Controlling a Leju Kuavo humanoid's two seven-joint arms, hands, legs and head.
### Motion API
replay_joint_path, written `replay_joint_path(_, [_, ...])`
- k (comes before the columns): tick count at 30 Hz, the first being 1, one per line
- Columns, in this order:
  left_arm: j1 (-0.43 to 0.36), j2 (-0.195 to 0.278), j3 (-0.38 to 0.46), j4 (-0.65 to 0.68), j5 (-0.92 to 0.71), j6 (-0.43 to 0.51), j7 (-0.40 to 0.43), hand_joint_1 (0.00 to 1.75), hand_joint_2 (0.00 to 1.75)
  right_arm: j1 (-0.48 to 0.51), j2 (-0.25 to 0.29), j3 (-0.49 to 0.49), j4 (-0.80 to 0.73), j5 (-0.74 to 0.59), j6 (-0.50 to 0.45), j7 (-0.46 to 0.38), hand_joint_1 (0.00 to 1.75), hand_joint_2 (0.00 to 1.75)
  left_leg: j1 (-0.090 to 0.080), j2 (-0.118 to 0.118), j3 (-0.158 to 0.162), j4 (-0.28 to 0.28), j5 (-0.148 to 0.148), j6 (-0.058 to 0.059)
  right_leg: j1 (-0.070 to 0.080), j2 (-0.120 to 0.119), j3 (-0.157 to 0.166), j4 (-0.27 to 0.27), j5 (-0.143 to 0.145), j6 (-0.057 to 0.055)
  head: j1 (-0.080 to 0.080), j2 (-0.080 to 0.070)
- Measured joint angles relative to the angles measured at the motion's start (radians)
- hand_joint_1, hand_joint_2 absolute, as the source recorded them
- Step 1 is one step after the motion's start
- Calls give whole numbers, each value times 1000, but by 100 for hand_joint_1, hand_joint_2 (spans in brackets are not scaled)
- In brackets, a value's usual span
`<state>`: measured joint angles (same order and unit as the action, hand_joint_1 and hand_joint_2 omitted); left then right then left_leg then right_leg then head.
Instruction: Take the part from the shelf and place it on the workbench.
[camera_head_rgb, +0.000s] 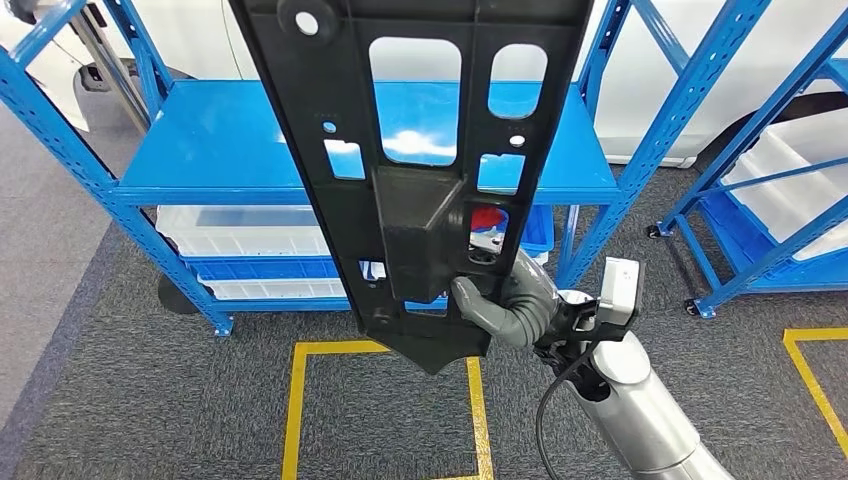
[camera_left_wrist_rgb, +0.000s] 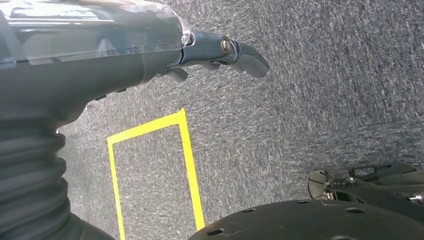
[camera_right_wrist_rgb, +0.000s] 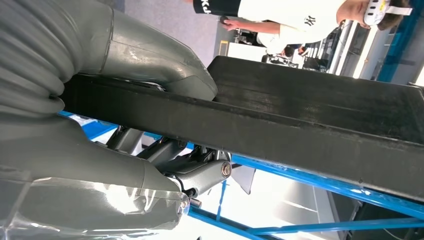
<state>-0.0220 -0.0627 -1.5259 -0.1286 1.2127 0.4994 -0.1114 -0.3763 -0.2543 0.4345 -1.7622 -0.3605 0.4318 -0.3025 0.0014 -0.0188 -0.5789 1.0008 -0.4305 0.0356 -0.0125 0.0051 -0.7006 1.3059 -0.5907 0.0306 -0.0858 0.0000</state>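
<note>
A long black plastic part with several cut-out windows rises upright in front of my head camera, in front of the blue shelf. My right hand grips its lower end, thumb across the front face. The right wrist view shows the same hand clamped on the part's black edge. My left hand hangs over the grey carpet with nothing in it, its fingers partly curled.
White and blue bins sit on the lower shelf levels. A second blue rack stands at the right. Yellow floor tape marks a square on the carpet. People stand in the background of the right wrist view.
</note>
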Motion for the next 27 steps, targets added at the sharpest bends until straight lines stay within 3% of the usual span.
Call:
replay_joint_path(1, [0,0,0,0,0,0,0,0,175,0,0,0,0,0,0,0,175,175,0,-1,1,1,-1,0,0,0,17,-35,31,-2,0,0])
replay_joint_path(3, [0,-1,0,0,0,0,0,0,175,-1,0,0,0,0,0,0,175,175,-2,-3,3,3,-2,-3,2,0,89,-180,102,-11,0,0])
replay_joint_path(5, [0,-2,0,0,0,-1,0,0,175,-3,0,0,0,0,0,0,175,175,-4,-4,2,5,-3,-10,8,1,135,-279,132,-20,0,0])
replay_joint_path(8, [0,-2,0,0,0,-1,0,0,175,-3,0,0,0,0,0,0,175,175,-6,-4,-1,5,-2,-26,8,0,139,-301,134,-33,0,0])
replay_joint_path(10, [0,-1,0,0,1,0,-1,0,175,-4,0,0,0,0,0,0,175,175,-7,-2,-16,40,-28,-37,1,-1,141,-309,140,-44,0,0])
replay_joint_path(13, [-5,-1,0,0,1,0,-2,0,175,-3,1,0,0,0,0,0,175,175,-4,-1,-104,232,-126,-49,0,-5,141,-312,142,-51,0,0])
replay_joint_path(14, [-7,-1,0,0,1,0,-3,0,175,-3,1,0,0,0,0,0,175,175,-2,-1,-129,286,-141,-52,1,-5,141,-311,142,-51,0,0])
replay_joint_path(15, [-9,-1,0,0,1,0,-3,0,175,-3,1,0,0,0,0,0,175,175,-1,-1,-139,306,-136,-53,1,-5,142,-310,141,-52,0,0])
replay_joint_path(16, [-9,0,0,0,1,0,-3,0,175,-3,1,0,0,0,0,0,175,175,0,-1,-128,282,-110,-54,1,-5,142,-309,140,-51,0,0])
replay_joint_path(18, [-5,1,0,0,1,0,-1,0,175,-3,1,0,0,0,0,0,175,175,3,0,-61,140,-39,-52,0,-2,144,-305,136,-47,0,0])
replay_joint_path(20, [-1,1,0,0,1,0,0,0,175,-3,1,0,0,0,0,0,175,175,2,0,-6,32,-3,-43,3,1,142,-301,132,-39,0,0])
replay_joint_path(24, [0,1,0,0,1,0,0,0,175,-3,1,0,0,0,0,0,175,175,2,-3,0,8,-6,-19,5,2,137,-289,120,-16,0,0])
replay_joint_path(25, [0,1,0,0,1,0,0,0,175,-4,1,0,0,0,0,0,175,175,4,-3,0,5,-4,-13,4,1,128,-266,103,-11,0,0])
replay_joint_path(27, [0,0,0,0,0,0,0,0,175,-3,1,0,0,0,0,0,175,175,4,-1,0,3,-3,-6,2,0,82,-162,40,-3,0,0])
